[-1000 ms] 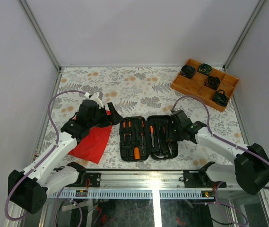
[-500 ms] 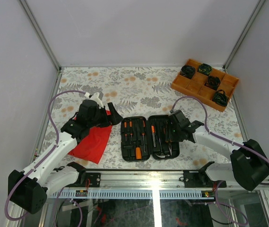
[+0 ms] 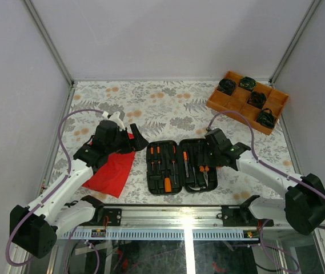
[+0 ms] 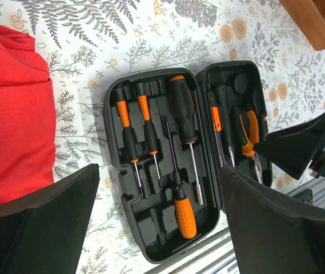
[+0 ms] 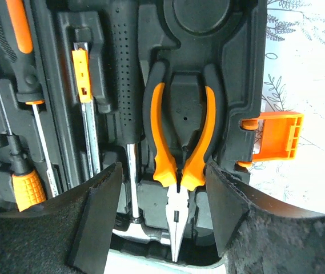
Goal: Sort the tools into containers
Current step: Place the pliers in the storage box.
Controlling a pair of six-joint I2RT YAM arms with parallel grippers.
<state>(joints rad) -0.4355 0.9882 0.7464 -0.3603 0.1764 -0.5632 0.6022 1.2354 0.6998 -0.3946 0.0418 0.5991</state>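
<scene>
My right claw [image 5: 163,224] stood open above the tool case [image 5: 255,74], a finger at each side of the pliers [image 5: 177,181], which lay in their slot. My left claw [image 4: 159,191] hung open and empty.

Overhead view set at six o'clock, tool case [image 3: 152,184] shared by all — framed wide from left wrist, close from right.

1. The worktop [image 3: 168,103] is white, patterned with grey ferns and orange blossoms.
2. The tool case [image 4: 151,228] is black with an orange latch [image 5: 273,136].
3. The screwdrivers [image 4: 180,105] have orange-and-black handles and silver shafts.
4. The pliers [image 5: 179,174] have orange grips edged in black.
5. The cloth [image 3: 112,171] is plain red.
6. The compartment tray [image 3: 231,111] is orange; its round items [image 3: 257,99] are black.
</scene>
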